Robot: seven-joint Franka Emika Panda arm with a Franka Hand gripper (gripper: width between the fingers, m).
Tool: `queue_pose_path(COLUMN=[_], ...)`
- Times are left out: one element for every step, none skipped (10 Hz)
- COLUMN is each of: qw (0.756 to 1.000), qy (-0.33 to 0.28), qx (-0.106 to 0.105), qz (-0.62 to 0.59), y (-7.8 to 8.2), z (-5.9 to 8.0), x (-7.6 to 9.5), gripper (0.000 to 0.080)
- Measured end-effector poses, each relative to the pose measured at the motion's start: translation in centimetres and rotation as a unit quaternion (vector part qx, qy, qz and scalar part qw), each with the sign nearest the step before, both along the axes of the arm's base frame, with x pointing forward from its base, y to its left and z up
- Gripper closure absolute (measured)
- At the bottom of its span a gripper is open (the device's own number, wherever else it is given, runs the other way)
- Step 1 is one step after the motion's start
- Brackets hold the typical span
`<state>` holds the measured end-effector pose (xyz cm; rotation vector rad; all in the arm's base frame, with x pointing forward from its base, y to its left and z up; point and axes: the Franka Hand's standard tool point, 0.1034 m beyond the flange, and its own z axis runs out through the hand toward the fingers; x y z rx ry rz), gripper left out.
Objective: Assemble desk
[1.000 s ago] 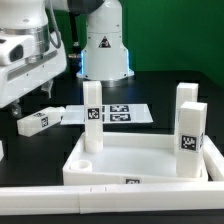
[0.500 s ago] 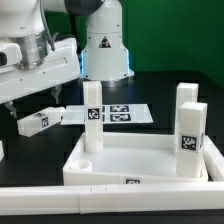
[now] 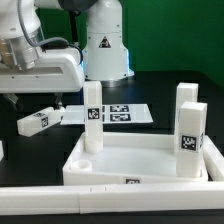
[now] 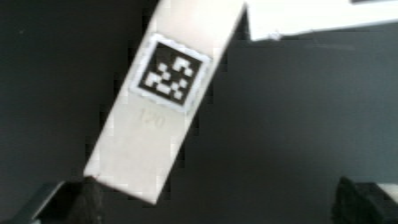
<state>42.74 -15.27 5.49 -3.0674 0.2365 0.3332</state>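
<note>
The white desk panel (image 3: 140,160) lies near the front with its rim up. Three tagged legs stand upright in its corner sockets: one at the far left corner (image 3: 92,118), two on the exterior view's right (image 3: 190,135). The fourth leg (image 3: 36,122) lies flat on the black table, left of the panel. It also shows in the wrist view (image 4: 157,105), tag up. My gripper (image 3: 32,98) hangs just above it, open and empty. In the wrist view the gripper (image 4: 217,200) has the leg's end close to one fingertip (image 4: 71,200).
The marker board (image 3: 120,113) lies flat behind the panel, and its corner shows in the wrist view (image 4: 320,20). The robot's white base (image 3: 105,45) stands at the back. A long white bar (image 3: 100,200) runs along the front edge.
My hand has shifted toward the exterior view's right, over the lying leg. The panel and the legs have not moved.
</note>
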Motion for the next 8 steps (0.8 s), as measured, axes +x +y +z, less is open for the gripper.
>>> queue_pose_path(qw=[0.999,0.998,0.993,0.980,0.971,0.970,0.966,0.964], qy=[0.003,0.003,0.008,0.019,0.024,0.043,0.048,0.064], qx=[-0.002,-0.002,0.000,0.014,0.021,0.037,0.056,0.071], qz=[-0.037,-0.060,-0.115,-0.196,-0.238,-0.237,-0.246,-0.247], y=[0.5,0.6,0.8,0.8,0.6,0.2,-0.8,-1.3], z=[-0.1,-0.2,-0.3,-0.5,-0.7,-0.9,-0.8,-0.8], x=[-0.2,-0.1,-0.1,-0.1,-0.3,-1.1,-1.6,-1.8], gripper=[0.0150,0.0150,0.0150,0.0150,0.0150,0.0150,0.0150,0.0150])
